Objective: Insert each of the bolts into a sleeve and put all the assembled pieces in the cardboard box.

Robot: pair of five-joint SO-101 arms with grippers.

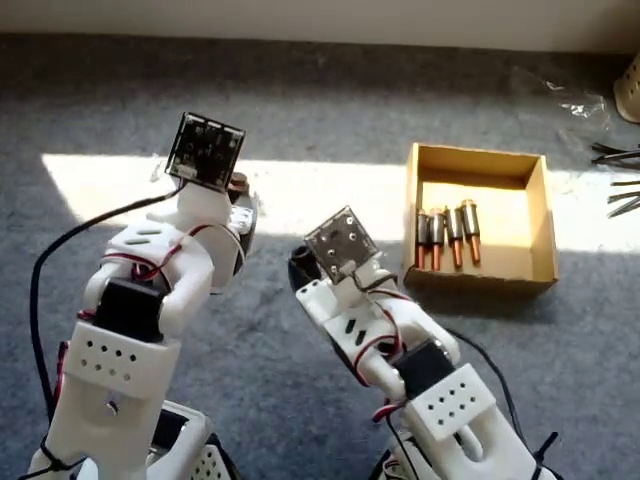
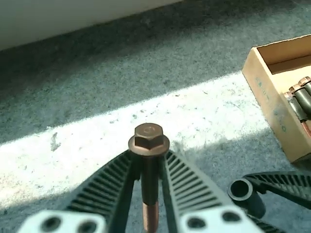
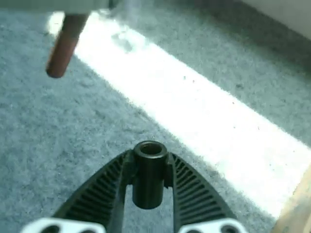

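My left gripper (image 2: pixel 149 167) is shut on a copper bolt (image 2: pixel 149 160), hex head pointing away from the wrist; from above the bolt head (image 1: pixel 238 183) peeks out beside the left arm. A dark sleeve (image 3: pixel 148 172) is clamped upright in my right gripper (image 3: pixel 148 177), bore open at its end. The sleeve (image 2: pixel 247 195) sits off to the side of the bolt and apart from it. The bolt's threaded end (image 3: pixel 63 46) hangs beyond the sleeve in the right wrist view. The cardboard box (image 1: pixel 478 165) holds several assembled pieces (image 1: pixel 447 233).
Grey carpet (image 1: pixel 300 100) with a sunlit band running across it. Dark tools (image 1: pixel 620 180) and a clear plastic bag (image 1: pixel 570 95) lie at the far right, beyond the box. A pale wall edge runs along the back.
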